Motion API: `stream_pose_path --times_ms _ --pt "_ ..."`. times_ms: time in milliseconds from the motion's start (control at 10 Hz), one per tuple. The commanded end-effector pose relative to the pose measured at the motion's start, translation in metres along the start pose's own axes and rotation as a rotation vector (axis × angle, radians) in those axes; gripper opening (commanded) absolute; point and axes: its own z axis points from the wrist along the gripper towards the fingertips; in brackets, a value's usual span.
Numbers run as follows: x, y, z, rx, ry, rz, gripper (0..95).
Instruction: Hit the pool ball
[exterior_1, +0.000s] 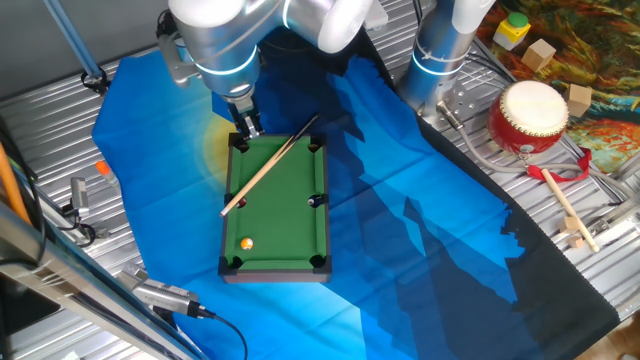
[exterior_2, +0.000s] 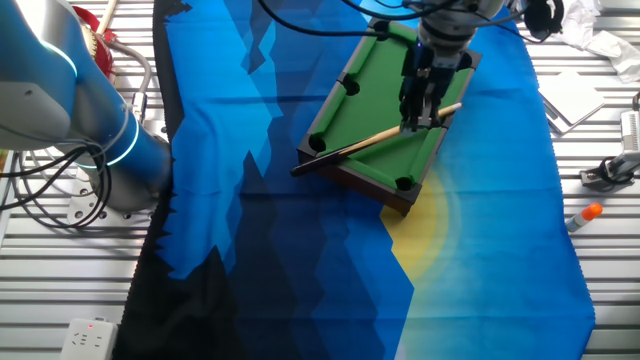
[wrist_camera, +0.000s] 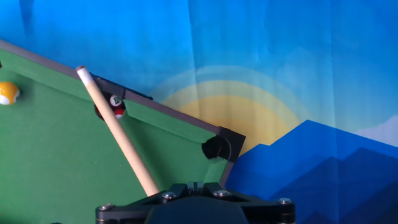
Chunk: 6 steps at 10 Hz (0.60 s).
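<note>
1. Black gripper (exterior_1: 246, 128): I see its jaws shut, empty and clear of the pale wooden cue stick (exterior_1: 268, 163), at one end of the miniature green-felt pool table (exterior_1: 285, 215).
2. From my hand view, the cue runs diagonally away across the felt, its tip beside a side pocket.
3. Farthest off, the tiny glossy orange pool ball (exterior_1: 246, 243) sits near the opposite end rail, well apart from the cue.

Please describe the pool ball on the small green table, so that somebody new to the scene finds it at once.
On the blue cloth stands a miniature green pool table. The pool ball lies on its felt near a corner, far from the gripper. It alone is glossy orange; another ball sits in a pocket.
</note>
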Motion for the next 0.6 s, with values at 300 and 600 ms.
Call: stream_pose_path --times_ms 300,600 --pt "-0.0006 -0.0006 0.0009 -0.004 0.013 -0.021 0.0" --pt "-0.0027 0.0015 0.0053 -0.008 0.018 -0.02 0.0"
